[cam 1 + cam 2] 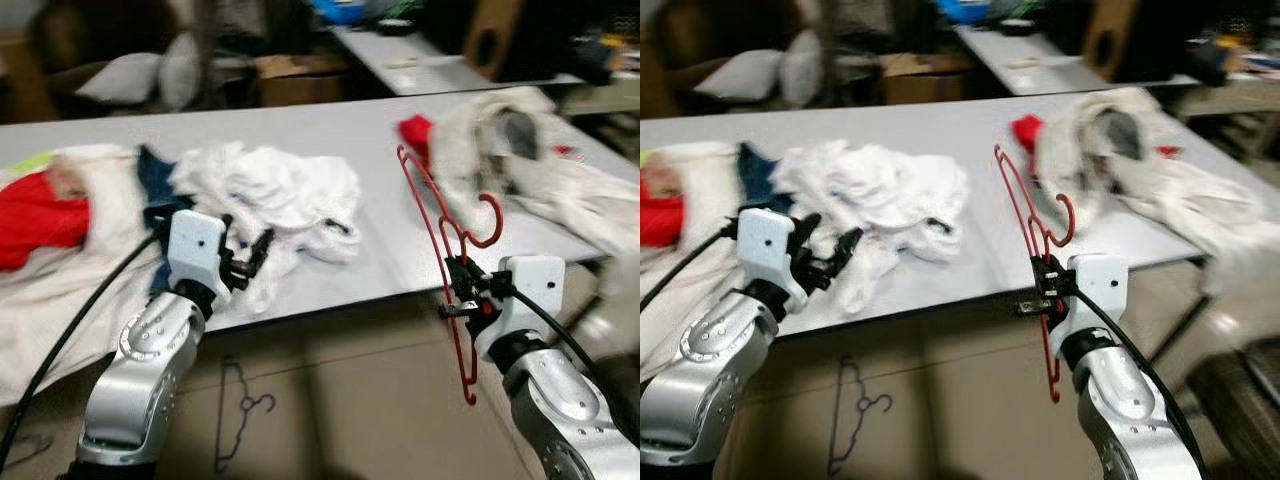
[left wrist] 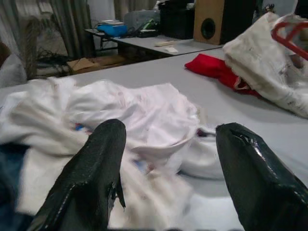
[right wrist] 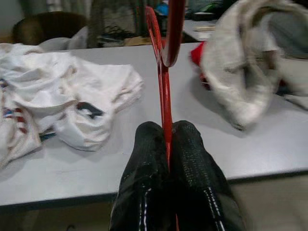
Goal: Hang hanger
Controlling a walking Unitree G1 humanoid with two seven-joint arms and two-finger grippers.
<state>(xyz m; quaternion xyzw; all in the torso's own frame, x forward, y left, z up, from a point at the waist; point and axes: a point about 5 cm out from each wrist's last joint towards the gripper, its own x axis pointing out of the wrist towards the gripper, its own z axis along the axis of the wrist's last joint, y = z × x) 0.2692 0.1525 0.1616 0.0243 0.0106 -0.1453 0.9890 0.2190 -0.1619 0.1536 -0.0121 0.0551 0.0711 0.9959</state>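
A red plastic hanger [image 1: 440, 225] stands nearly upright in front of the grey table's [image 1: 380, 190] near edge, its hook [image 1: 487, 222] curling to the right. My right gripper [image 1: 458, 285] is shut on the hanger's thin bar, and the right wrist view has the two black fingers [image 3: 149, 159] pressed together around the red hanger [image 3: 165, 96]. My left gripper [image 1: 250, 252] is held open over the table's front edge, facing a heap of white clothes [image 1: 275, 195]; its fingers [image 2: 91, 178] stand wide apart with nothing between them.
Red and white garments [image 1: 50, 205] lie at the table's left, a cream fleece garment [image 1: 520, 150] with a red cloth [image 1: 415, 128] at its right. A dark wire hanger [image 1: 238, 415] lies on the brown floor below. A second table [image 1: 420, 65] and boxes stand behind.
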